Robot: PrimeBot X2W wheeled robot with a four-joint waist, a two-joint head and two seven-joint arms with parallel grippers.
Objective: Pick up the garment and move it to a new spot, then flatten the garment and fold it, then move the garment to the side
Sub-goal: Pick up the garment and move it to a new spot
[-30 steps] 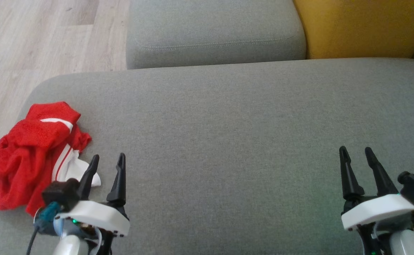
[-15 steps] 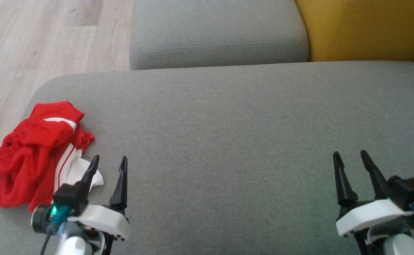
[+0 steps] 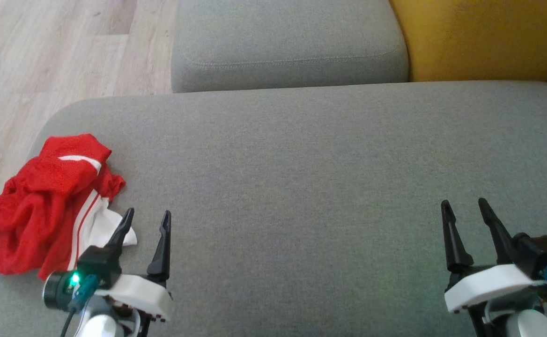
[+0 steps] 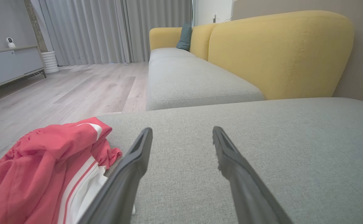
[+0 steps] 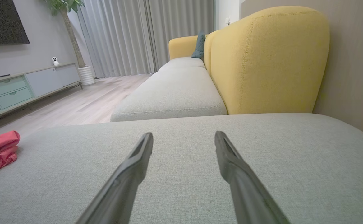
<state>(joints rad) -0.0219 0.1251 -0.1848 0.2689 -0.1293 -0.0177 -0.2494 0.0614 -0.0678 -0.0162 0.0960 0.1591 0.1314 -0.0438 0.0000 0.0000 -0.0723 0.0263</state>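
- Your left gripper [image 3: 148, 212] stands with its fingers spread and nothing between them, just beside the garment's white edge. Your right gripper [image 3: 463, 201] is equally spread and empty, well apart at the other end of the seat.
- You find the garment [image 3: 44, 201], red mesh with white stripes, crumpled in a heap at the left end of the grey seat cushion [image 3: 301, 187], near its rounded corner.
- Expect it to be light, soft and limp. It will likely sag and bunch once lifted, though the mesh should give your fingers some bite.
- Take hold on the raised red fold atop the heap, or on the striped hem nearest your left fingers. Pinch a thick bunch rather than one layer, and avoid digging into the cushion.
- Bare cushion to the right offers room for spreading it.
- Beyond lie a second grey cushion [image 3: 287, 42], the yellow backrest [image 3: 479, 37] and, at left, the wooden floor [image 3: 44, 56]. A careless tug could drop it there.
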